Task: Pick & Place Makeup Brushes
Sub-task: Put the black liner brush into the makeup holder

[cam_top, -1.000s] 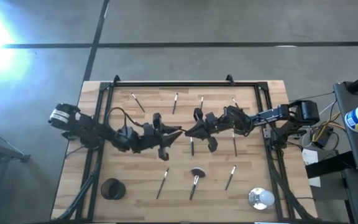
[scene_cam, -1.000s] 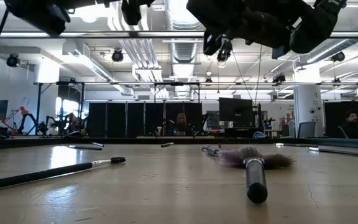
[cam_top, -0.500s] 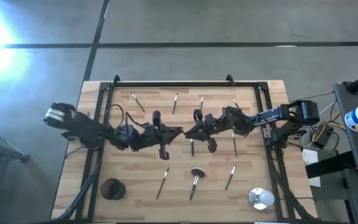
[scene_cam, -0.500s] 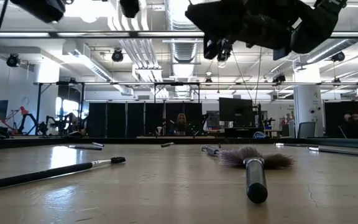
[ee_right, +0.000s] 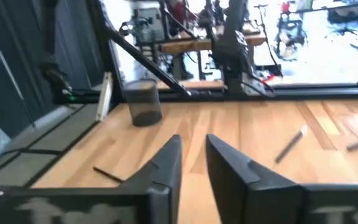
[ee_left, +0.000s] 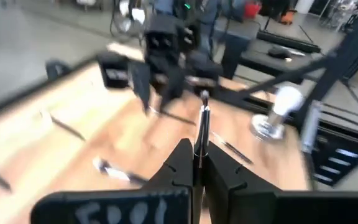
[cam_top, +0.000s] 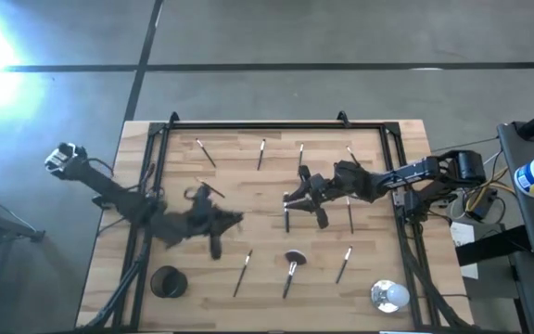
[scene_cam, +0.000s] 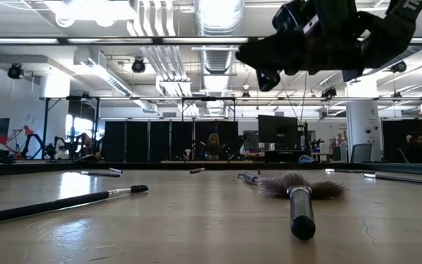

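Observation:
Several thin makeup brushes lie flat on the wooden table: a far row (cam_top: 261, 153), three in the middle (cam_top: 349, 215) and three near the front, among them the fluffy-headed one (cam_top: 290, 269) (scene_cam: 299, 194). My left gripper (cam_top: 237, 219) (ee_left: 196, 163) hovers left of centre, shut on one more brush (ee_left: 201, 127). My right gripper (cam_top: 289, 198) (ee_right: 194, 158) hangs open above the table's middle, over a lying brush (cam_top: 286, 221), touching nothing. In the low view only the right arm (scene_cam: 321, 37) shows, high above the tabletop. My left gripper pinches a makeup brush by its dark handle (ee_left: 198, 149) between the two fingertips. The fingers point toward the table's right, and the brush sticks out past them with its silver ferrule and dark tip (ee_left: 204, 96) away from the gripper. It is lifted clear of the table.
A black cup (cam_top: 167, 280) (ee_right: 143, 102) stands at the near left corner. A round shiny silver-white object (cam_top: 389, 295) (ee_left: 272, 112) sits at the near right corner. A black frame (cam_top: 276, 125) borders the table's far and side edges. Bare wood lies between the brush rows.
The two grippers stood tip to tip over the table's centre. My left arm has since drawn back toward the table's left and near edges, carrying the brush away. My right gripper has shifted slightly toward the right edge.

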Robot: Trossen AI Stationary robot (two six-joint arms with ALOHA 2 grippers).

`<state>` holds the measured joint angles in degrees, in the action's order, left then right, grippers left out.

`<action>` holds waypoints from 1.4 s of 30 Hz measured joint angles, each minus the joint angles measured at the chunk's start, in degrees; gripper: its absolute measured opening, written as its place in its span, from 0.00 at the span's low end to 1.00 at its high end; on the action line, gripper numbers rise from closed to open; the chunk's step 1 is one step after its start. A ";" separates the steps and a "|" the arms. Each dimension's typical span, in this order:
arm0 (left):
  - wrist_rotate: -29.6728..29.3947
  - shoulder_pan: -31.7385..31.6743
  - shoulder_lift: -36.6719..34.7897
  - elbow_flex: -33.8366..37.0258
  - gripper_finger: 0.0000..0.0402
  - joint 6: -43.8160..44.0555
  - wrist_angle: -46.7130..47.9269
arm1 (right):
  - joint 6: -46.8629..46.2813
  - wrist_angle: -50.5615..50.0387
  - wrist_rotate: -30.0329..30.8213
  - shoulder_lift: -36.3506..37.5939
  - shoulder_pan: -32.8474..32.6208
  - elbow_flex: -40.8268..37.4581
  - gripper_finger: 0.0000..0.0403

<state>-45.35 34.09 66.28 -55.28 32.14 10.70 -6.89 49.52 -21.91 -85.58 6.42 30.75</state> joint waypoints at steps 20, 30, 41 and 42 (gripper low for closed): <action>-9.17 30.32 24.86 -23.07 0.03 78.32 71.39 | -0.20 2.71 4.17 0.11 -0.02 -2.06 0.02; 0.37 33.66 29.95 -27.55 0.03 88.52 79.17 | -0.16 3.10 5.61 0.11 -0.01 -2.06 0.02; 5.04 34.52 30.54 -23.41 0.03 90.08 79.32 | 0.82 3.08 5.57 0.11 -0.02 -1.31 0.02; 5.83 34.71 30.54 -22.89 0.03 90.29 79.33 | 0.97 3.07 5.57 0.11 -0.02 -1.21 0.02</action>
<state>-39.52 68.80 96.82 -78.17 122.43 90.03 -5.92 52.59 -16.34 -85.47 6.39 29.54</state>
